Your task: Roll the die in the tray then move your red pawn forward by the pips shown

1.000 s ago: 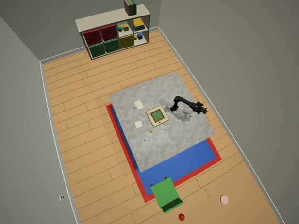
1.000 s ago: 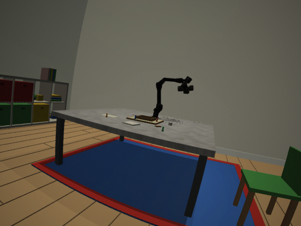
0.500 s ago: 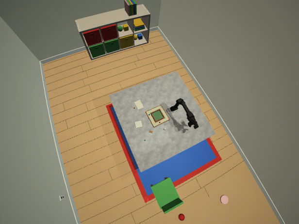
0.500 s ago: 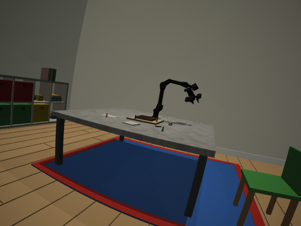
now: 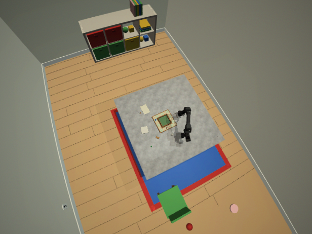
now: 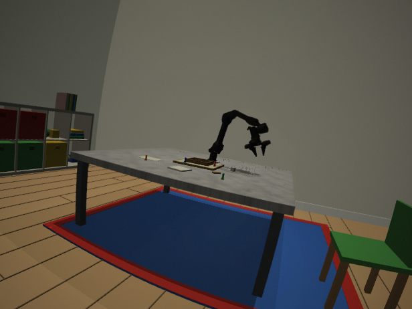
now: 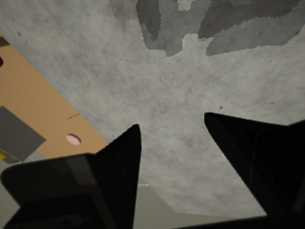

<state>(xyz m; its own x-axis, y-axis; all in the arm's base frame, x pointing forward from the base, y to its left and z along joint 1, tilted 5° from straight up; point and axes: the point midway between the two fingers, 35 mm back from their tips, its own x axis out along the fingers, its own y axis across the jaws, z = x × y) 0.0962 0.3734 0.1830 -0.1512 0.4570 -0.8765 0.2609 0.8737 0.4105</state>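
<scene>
The small pale die [image 5: 172,134] [image 6: 233,169] lies on the table beside the board, outside the tray. The tray [image 5: 164,120] [image 6: 200,162] has a green floor and brown walls and sits in the middle of the square board [image 5: 162,130] [image 6: 197,165]. The red pawn [image 5: 166,127] [image 6: 215,164] stands on the board's track, on the side toward the die. The blue pawn [image 5: 155,119] [image 6: 185,160] stands on another side. My gripper [image 6: 259,155] [image 7: 171,123] is open and empty, high above the table, off to the right of the die. The die's top pips are too small to read.
A green pawn [image 5: 151,146] [image 6: 223,176] and an orange pawn [image 5: 140,112] [image 6: 146,157] stand off the board. A small orange-brown piece [image 5: 157,138] [image 6: 217,172] lies near the board. Two cream cards [image 5: 145,109] [image 5: 144,129] lie beyond it.
</scene>
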